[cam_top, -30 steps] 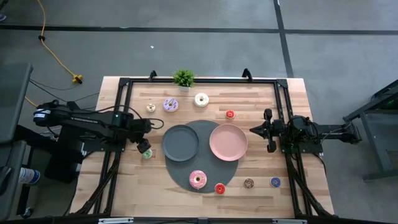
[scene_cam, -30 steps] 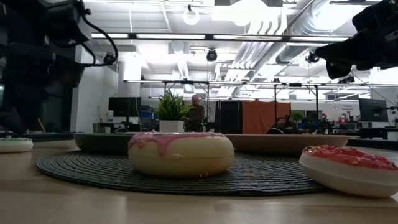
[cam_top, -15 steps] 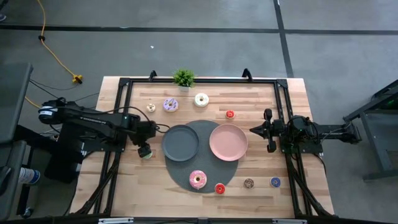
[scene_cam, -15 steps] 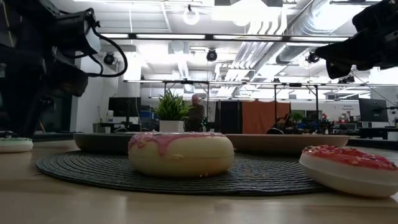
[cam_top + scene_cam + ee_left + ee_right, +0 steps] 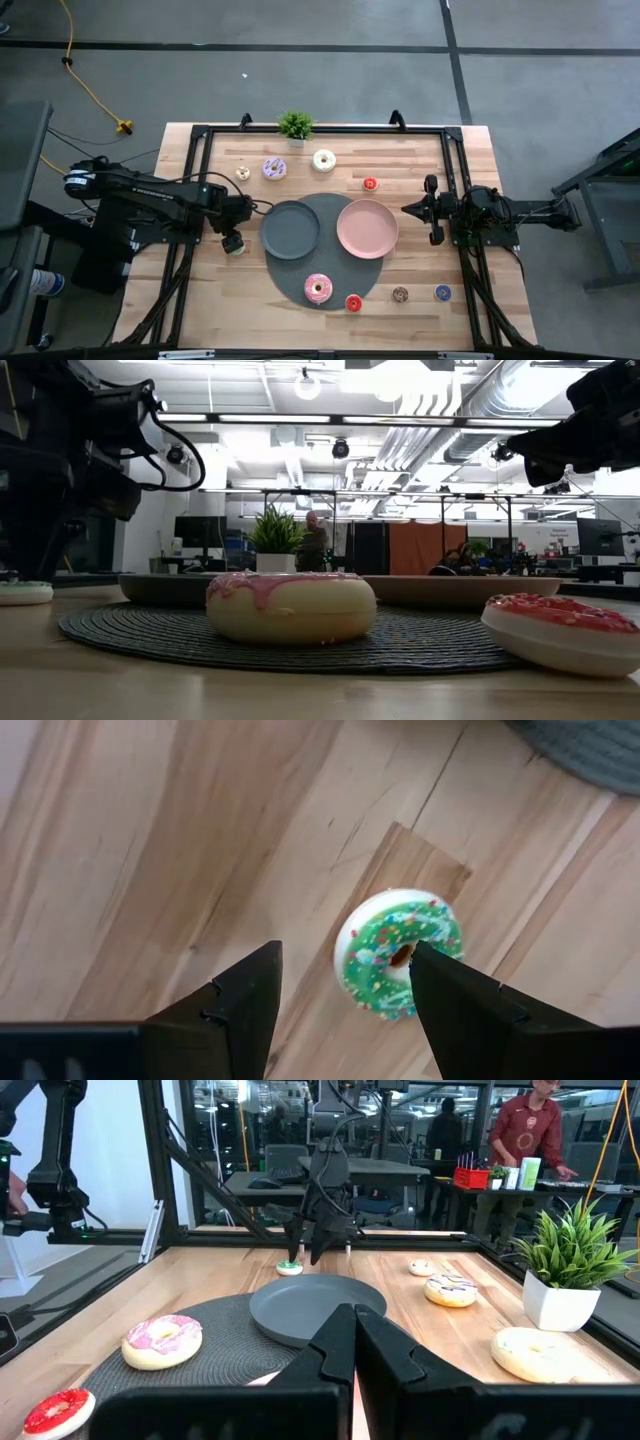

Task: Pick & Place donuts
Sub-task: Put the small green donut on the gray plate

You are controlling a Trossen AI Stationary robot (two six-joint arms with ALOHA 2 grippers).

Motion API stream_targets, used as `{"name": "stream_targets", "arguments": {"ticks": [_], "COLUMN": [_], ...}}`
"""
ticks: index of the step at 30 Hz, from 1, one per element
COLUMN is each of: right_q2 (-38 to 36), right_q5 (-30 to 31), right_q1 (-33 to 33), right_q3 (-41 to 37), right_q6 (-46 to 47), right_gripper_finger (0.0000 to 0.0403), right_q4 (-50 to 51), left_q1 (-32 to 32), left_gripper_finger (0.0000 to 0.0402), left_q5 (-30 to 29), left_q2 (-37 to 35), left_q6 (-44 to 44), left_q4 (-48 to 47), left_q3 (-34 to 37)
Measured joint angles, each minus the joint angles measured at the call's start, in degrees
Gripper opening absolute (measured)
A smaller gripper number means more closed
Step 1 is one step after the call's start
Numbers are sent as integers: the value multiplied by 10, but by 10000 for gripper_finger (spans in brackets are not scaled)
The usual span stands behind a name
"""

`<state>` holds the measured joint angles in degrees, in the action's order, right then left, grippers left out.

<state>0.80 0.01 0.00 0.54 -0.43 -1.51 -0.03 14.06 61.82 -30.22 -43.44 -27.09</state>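
A small green-iced donut (image 5: 398,953) lies flat on the wood at the table's left, beside the dark mat; it also shows in the high view (image 5: 237,247) and the low view (image 5: 22,592). My left gripper (image 5: 342,960) hangs open just above it, pointing steeply down. One finger stands over the donut's edge and the other over bare wood. My right gripper (image 5: 431,210) waits shut and level at the table's right edge, its fingers (image 5: 352,1348) closed on nothing. A pink-iced donut (image 5: 318,288) rests on the mat's near part.
A grey plate (image 5: 291,229) and a pink plate (image 5: 367,228) sit on the round dark mat (image 5: 330,205). Purple (image 5: 274,169), white (image 5: 324,160), cream (image 5: 243,173) and red (image 5: 370,184) donuts lie far. Red (image 5: 353,302), brown (image 5: 400,294) and blue (image 5: 442,292) lie near. A potted plant (image 5: 295,126) stands at the far edge.
My left gripper has come down toward the green donut and rolled a little about its own line, then held still over it. Its fingers have stayed open. The donut has not moved.
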Motion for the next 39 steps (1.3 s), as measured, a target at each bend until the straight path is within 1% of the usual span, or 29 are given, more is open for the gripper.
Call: {"name": "stream_targets", "arguments": {"ticks": [11,20,27,31,36,39], "right_q2": [0,0,0,0,0,0], "right_q5": [0,0,0,0,0,0], "right_q1": [0,0,0,0,0,0], "right_q3": [0,0,0,0,0,0], "right_q6": [0,0,0,0,0,0], "right_gripper_finger": [0,0,0,0,0,0], "right_q4": [0,0,0,0,0,0], "left_q1": [0,0,0,0,0,0], "left_gripper_finger": [211,211,211,211,211,211], "left_q5": [4,-11,-6,15,8,15], "left_q2": [0,0,0,0,13,30], "left_q6": [0,-4,-2,5,10,14], "left_q4": [-2,-2,-3,-3,1,7], "left_q3": [0,0,0,0,0,0]}}
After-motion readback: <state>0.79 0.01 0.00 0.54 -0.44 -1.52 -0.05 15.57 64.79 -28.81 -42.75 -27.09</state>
